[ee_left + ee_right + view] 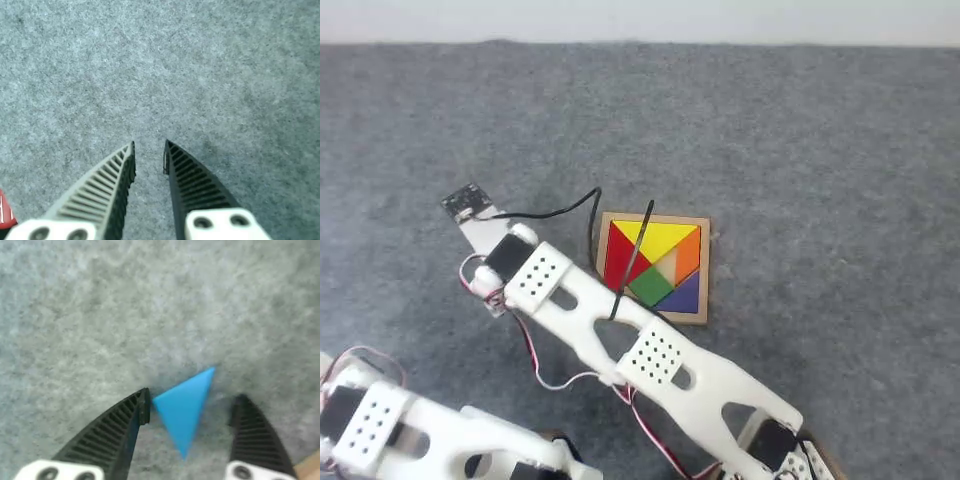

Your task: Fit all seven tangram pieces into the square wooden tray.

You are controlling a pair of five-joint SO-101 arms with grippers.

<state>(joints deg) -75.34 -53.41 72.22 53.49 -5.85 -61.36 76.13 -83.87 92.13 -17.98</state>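
Note:
The square wooden tray (653,217) lies mid-table and holds yellow (660,240), red (618,258), green (650,287), orange (688,255) and purple (685,295) pieces around a pale patch (667,268). A blue triangle (184,407) lies flat on the grey carpet. My right gripper (192,401) is open with one finger on each side of the triangle, and one fingertip (144,402) is almost at its corner. My left gripper (149,145) is open by a narrow gap over bare carpet, holding nothing.
The long white right arm (650,350) runs from the bottom right past the tray's near left corner. The left arm (380,420) sits folded at the bottom left. A wooden edge (310,467) shows beside the right gripper. A red bit (5,215) shows by the left one.

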